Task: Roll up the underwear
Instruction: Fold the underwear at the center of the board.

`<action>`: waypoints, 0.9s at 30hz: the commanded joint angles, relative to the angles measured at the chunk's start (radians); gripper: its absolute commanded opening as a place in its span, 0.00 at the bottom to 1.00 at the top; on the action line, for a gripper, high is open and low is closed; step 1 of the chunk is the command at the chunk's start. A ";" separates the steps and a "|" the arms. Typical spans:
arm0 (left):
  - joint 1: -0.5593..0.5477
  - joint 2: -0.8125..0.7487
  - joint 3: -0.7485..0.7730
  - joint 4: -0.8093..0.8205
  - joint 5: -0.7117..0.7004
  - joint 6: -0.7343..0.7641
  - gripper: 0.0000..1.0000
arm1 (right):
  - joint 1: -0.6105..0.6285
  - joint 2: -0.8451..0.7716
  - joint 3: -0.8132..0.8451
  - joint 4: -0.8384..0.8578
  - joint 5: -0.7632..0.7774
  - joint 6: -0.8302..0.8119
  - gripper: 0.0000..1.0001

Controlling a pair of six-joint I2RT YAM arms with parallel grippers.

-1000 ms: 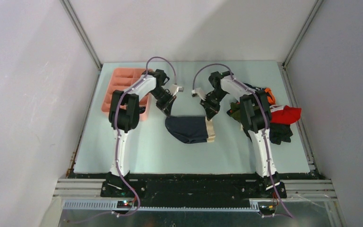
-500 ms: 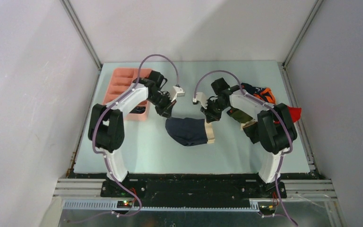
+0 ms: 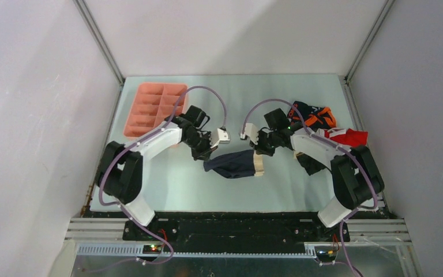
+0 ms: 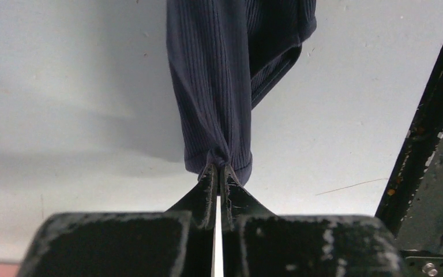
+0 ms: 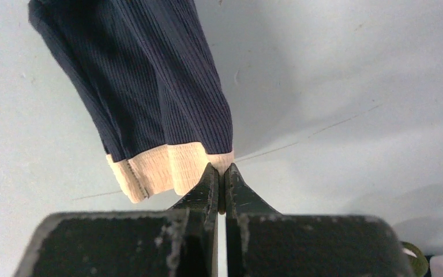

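The navy underwear with a beige waistband (image 3: 236, 164) is held up over the table's middle. My left gripper (image 3: 208, 158) is shut on its dark left end; the left wrist view shows navy ribbed cloth (image 4: 219, 86) pinched between the fingertips (image 4: 218, 171). My right gripper (image 3: 261, 151) is shut on the beige waistband corner (image 5: 167, 173), with the fingertips (image 5: 220, 172) clamping it. The cloth hangs from both grippers toward the near side. Other underwear lies in a pile (image 3: 323, 124) at the right.
A pink compartmented tray (image 3: 150, 107) stands at the back left, just behind my left arm. The pile holds a black-orange piece (image 3: 314, 117), a red-white piece (image 3: 349, 137) and dark pieces. The table's near edge (image 4: 432, 133) shows in the left wrist view.
Both grippers have risen, lifting the far edge of the navy underwear higher. The cloth now looks narrower. Both elbows have swung outward.
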 commanded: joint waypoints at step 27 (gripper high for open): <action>-0.126 -0.149 -0.129 0.062 -0.077 0.254 0.00 | 0.208 -0.371 -0.416 0.339 0.263 -0.100 0.00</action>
